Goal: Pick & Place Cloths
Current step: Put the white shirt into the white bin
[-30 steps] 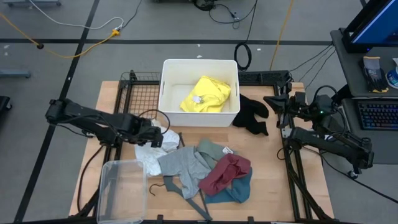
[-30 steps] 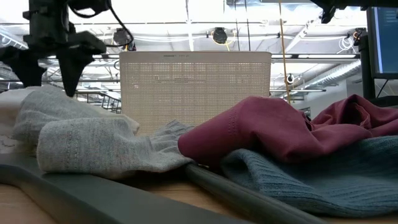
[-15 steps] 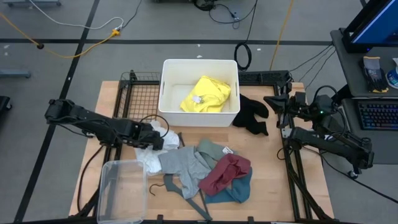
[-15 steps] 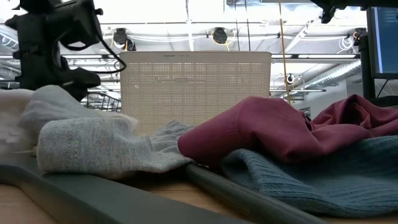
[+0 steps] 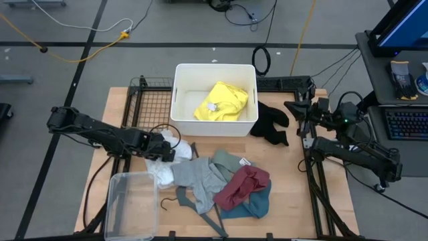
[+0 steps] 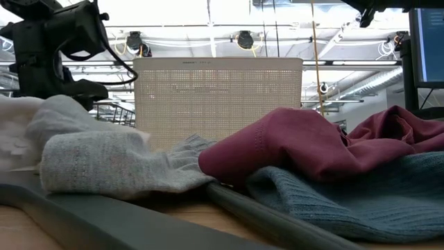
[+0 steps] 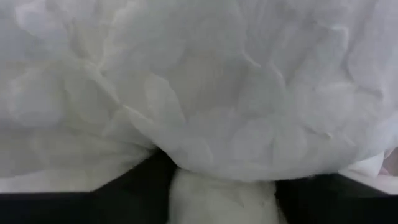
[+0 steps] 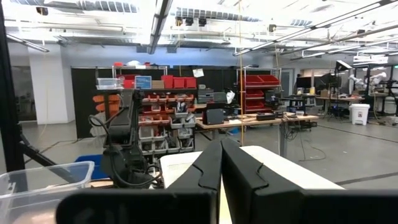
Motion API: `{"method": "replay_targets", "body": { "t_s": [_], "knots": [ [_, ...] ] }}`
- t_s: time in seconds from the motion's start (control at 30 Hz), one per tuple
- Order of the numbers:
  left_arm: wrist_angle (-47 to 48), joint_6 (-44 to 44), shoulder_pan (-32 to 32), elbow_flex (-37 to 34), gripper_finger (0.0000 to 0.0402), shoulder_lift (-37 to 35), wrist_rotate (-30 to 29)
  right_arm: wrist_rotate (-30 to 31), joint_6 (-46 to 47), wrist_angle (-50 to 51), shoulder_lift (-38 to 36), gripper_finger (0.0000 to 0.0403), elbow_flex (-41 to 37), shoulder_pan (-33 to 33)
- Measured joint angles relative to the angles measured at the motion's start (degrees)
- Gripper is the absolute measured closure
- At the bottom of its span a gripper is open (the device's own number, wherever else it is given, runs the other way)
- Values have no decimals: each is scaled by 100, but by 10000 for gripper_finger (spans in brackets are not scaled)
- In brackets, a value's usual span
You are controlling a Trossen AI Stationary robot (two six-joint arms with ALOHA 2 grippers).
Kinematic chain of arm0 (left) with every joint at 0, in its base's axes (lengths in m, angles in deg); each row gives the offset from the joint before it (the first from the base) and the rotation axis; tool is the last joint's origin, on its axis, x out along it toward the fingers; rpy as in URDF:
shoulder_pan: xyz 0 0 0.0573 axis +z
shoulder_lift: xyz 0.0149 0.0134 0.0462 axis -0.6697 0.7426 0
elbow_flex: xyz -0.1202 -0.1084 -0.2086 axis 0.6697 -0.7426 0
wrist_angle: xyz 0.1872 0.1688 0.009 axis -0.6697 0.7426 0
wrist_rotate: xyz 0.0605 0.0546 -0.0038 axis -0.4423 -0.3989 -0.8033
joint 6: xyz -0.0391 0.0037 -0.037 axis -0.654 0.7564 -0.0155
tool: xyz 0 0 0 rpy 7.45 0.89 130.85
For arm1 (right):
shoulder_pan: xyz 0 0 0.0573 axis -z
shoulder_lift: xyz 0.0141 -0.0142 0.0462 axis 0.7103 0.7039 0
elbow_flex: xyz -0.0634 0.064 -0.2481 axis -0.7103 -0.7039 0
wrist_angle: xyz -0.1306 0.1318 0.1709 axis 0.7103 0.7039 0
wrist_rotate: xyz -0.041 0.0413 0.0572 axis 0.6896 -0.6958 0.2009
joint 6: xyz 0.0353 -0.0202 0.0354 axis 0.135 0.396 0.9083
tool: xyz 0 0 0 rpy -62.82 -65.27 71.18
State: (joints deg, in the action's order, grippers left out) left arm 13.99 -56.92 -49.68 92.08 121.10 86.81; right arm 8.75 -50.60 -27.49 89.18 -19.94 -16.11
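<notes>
Down at the near edge of the worktop [image 5: 294,201], a clear plastic tub [image 5: 130,204] sits at the near left corner, with a thin grey hanger [image 5: 175,198] lying just beside it. Right alongside, the pile: the grey cloth [image 5: 194,177] spreads through the middle, the maroon cloth [image 5: 242,186] lies on top of the teal cloth [image 5: 255,205], and a sage-green cloth [image 5: 227,161] peeks out just behind them. From worktop level the grey [image 6: 104,167], maroon [image 6: 291,149] and teal [image 6: 361,194] fabrics fill the foreground.

Now to the action: the left claw [image 5: 167,152] is buried in the white cloth [image 5: 160,167] at the left end of the pile, its fingers sunk into the crumpled fabric. The wrist camera sees almost nothing but white folds [image 7: 199,93], a bunch of it lying between the two dark fingers [image 7: 130,190] — it's closing on that white cloth, which lies against the grey one.

Farther back, the white bin [image 5: 180,100] stands at the far edge, centre, with the yellow cloth [image 5: 221,100] inside. The black cloth [image 5: 271,124] lies on the worktop just beside the bin's right wall.

The right claw [image 5: 291,107] waits near the far right corner, fingers pressed together, holding nothing.
</notes>
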Motion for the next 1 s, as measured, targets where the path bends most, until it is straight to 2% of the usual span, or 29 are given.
{"method": "replay_targets", "body": {
  "t_s": [0.17,0.3,0.7,1.0],
  "knots": [
    [-19,61,0,-7,293,7,-91,0,0,0,-1,399,0,0],
    [-226,457,0,-11,366,9,-125,0,0,0,0,399,0,0],
    [-336,708,-58,159,372,-261,-31,-2,0,0,-1,399,0,0],
    [-94,1098,-181,902,372,-821,-35,-4,-39,2,1,399,0,0]
  ]
}}
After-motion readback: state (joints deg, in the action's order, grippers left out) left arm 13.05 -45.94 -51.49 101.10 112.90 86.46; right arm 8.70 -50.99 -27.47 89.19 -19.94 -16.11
